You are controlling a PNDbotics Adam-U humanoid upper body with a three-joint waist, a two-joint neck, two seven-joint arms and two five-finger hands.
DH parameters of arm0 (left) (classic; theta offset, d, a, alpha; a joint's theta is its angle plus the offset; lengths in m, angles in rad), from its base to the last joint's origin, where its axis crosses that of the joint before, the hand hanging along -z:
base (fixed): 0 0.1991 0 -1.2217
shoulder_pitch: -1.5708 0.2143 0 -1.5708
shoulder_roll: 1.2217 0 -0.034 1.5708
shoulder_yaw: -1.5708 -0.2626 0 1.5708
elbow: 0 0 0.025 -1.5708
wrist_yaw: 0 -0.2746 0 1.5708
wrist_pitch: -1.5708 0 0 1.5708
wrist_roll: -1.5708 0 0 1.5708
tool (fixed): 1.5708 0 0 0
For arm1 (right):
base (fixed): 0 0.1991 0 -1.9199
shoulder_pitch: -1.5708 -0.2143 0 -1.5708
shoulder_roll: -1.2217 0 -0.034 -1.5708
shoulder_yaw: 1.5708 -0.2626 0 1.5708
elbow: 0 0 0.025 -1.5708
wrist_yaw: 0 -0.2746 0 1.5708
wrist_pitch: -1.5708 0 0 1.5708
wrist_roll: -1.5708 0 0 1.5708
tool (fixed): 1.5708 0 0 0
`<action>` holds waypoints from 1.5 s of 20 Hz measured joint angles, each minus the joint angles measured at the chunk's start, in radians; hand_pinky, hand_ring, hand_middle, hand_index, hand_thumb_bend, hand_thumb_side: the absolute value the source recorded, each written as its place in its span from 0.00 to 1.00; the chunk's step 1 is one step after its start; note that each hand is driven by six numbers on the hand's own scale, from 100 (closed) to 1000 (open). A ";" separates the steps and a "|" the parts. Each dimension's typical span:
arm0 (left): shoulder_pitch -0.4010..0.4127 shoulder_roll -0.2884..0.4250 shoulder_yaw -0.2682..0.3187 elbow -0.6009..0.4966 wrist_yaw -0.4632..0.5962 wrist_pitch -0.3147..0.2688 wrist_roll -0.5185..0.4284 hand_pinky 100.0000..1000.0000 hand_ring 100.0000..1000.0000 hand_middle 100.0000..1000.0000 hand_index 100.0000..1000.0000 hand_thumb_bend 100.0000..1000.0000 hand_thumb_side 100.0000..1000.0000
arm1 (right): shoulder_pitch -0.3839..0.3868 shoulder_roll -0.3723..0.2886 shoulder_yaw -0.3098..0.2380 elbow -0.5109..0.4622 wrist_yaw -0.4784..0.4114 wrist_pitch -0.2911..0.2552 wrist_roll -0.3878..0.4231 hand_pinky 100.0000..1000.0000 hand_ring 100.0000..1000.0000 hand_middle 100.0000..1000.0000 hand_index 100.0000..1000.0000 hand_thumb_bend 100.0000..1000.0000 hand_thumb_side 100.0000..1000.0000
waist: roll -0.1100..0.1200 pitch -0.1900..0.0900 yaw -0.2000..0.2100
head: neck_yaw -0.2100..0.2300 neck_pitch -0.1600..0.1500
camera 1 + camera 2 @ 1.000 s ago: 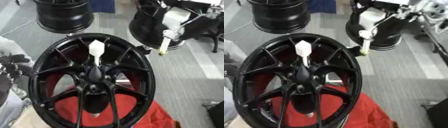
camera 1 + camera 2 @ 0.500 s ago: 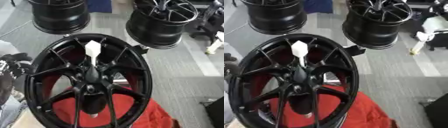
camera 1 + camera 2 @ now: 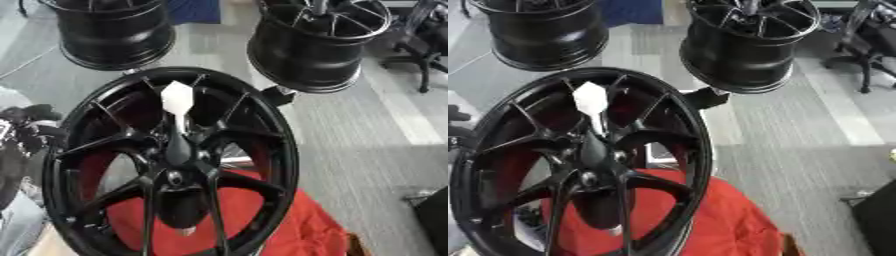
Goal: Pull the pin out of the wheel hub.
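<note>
Pin seated in the hub, no hand on it.

In the left eye view, the white pin [image 3: 177, 102] is seen upright in the centre of the black wheel hub [image 3: 175, 165], mid-frame, over a red cloth [image 3: 262, 225]. The left hand [image 3: 31, 135] is glimpsed at the left edge beside the rim; whether its fingers are spread or curled cannot be told. In the right eye view, two more black wheels [image 3: 750, 42] are shown along the top, and no right hand is found. A slanted pull could jam the pin or tip the propped hub.
</note>
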 measured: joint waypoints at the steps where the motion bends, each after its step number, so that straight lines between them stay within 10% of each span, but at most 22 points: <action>1: 0.000 0.000 0.000 0.000 0.000 0.000 0.000 0.53 0.57 0.64 0.76 0.00 0.87 | 0.000 0.026 -0.014 0.003 0.000 0.015 -0.047 0.82 0.84 0.80 0.91 0.00 0.33 | 0.002 0.000 -0.004 | -0.001 0.000; 6: 0.000 0.000 0.000 0.000 0.000 -0.002 0.001 0.53 0.57 0.64 0.76 0.00 0.87 | 0.001 0.091 -0.035 0.007 -0.041 0.051 -0.247 0.79 0.83 0.80 0.89 0.00 0.45 | 0.003 0.000 -0.006 | -0.006 0.000; 14: 0.000 -0.002 0.000 0.000 0.005 -0.002 0.001 0.53 0.57 0.64 0.76 0.00 0.87 | -0.018 0.183 -0.053 -0.065 -0.134 0.001 -0.356 0.70 0.77 0.73 0.84 0.00 0.46 | 0.010 -0.016 -0.004 | -0.017 0.000; 30: 0.000 -0.010 -0.007 0.000 0.013 -0.002 -0.006 0.53 0.57 0.64 0.76 0.00 0.86 | -0.027 0.275 0.194 -0.077 -0.336 -0.220 -0.572 0.52 0.58 0.61 0.81 0.00 0.50 | 0.012 -0.019 0.004 | -0.016 0.000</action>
